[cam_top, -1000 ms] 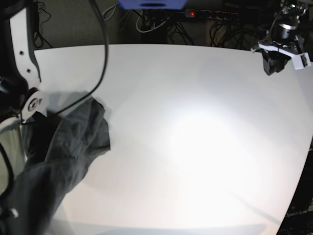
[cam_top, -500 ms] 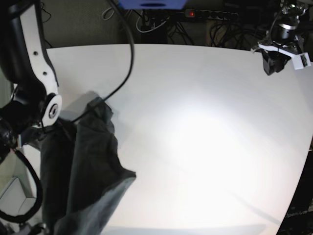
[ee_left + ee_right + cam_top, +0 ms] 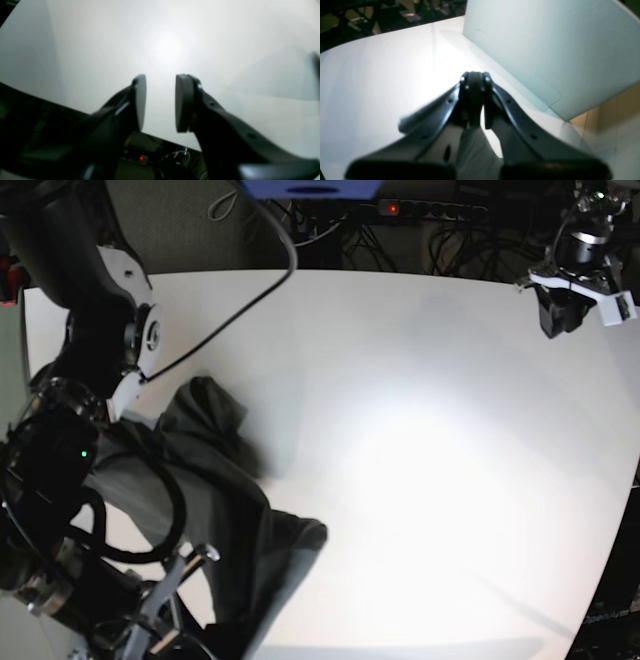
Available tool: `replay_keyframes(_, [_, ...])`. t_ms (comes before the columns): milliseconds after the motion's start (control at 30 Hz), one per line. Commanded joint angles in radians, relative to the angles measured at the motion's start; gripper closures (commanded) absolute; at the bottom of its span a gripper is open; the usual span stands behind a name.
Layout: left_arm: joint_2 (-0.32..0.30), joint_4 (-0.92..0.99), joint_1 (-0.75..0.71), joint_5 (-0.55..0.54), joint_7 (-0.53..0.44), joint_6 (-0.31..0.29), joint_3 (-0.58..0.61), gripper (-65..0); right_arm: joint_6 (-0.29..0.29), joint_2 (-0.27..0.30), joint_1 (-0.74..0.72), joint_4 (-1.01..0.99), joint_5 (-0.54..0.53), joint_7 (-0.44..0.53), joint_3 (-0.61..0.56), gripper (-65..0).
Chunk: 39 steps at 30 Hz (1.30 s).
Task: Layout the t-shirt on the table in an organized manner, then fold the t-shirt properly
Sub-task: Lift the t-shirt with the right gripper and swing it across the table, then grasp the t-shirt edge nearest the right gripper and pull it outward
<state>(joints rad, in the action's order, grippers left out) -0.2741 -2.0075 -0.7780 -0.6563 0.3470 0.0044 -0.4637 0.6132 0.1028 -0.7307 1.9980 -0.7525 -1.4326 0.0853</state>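
Dark grey t-shirt (image 3: 215,500) hangs bunched and wrinkled over the table (image 3: 420,440).

Black arms, white shell panels, black cables; gripper fingers (image 3: 183,102) black, screw holes.

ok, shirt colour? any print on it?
The t-shirt is plain dark charcoal grey with no visible print, seen best in the base view.

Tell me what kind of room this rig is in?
Probably a robotics lab or workshop: a bare white table, loose cables and a power strip behind it, with only a t-shirt as workpiece.
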Motion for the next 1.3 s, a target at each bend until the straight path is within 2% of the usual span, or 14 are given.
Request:
replay_keyframes(0, [-0.009, -0.014, -0.01, -0.003, -0.022, -0.002, -0.007, -19.2, 0.001, 0.004, -0.036, 0.008, -0.009, 0.036, -0.009, 0.0])
replay_keyframes(200, [-0.009, -0.014, -0.011, -0.003, -0.022, -0.002, -0.005, -19.2, 0.001, -0.044, -0.031, -0.062, -0.009, 0.036, -0.068, -1.0])
replay_keyframes(300, [-0.009, -0.014, -0.013, -0.004, -0.022, -0.002, -0.005, -19.2, 0.001, -0.047, -0.034, -0.11, -0.008, 0.036, -0.112, -8.7])
replay_keyframes(500, [-0.009, -0.014, -0.024, -0.004, -0.021, -0.004, -0.005, -19.2, 0.001, -0.047, -0.037, -0.113, -0.008, 0.036, -0.175, -28.1])
replay_keyframes(633, [-0.009, -0.014, -0.03, -0.004, -0.021, -0.004, -0.005, -19.2, 0.001, -0.038, -0.031, -0.082, -0.009, 0.036, -0.169, -33.1])
replay_keyframes(800, [-0.009, -0.012, -0.034, -0.004, -0.021, -0.004, -0.005, -19.3, 0.001, 0.044, 0.05, -0.073, -0.009, 0.036, -0.157, -32.8])
replay_keyframes(933, [-0.009, -0.012, -0.03, -0.004, -0.021, -0.007, -0.005, -19.5, 0.001, 0.122, 0.182, -0.075, -0.009, 0.036, -0.095, -32.8])
replay_keyframes(1100, [-0.009, -0.012, -0.018, -0.004, -0.021, -0.008, 0.0, -19.5, 0.001, 0.208, 0.4, -0.079, -0.009, 0.203, -0.014, -33.2])
replay_keyframes(1267, [-0.009, -0.012, 0.015, -0.004, -0.021, -0.008, 0.003, -19.5, 0.001, 0.225, 0.601, -0.081, -0.008, 0.307, 0.046, -33.3])
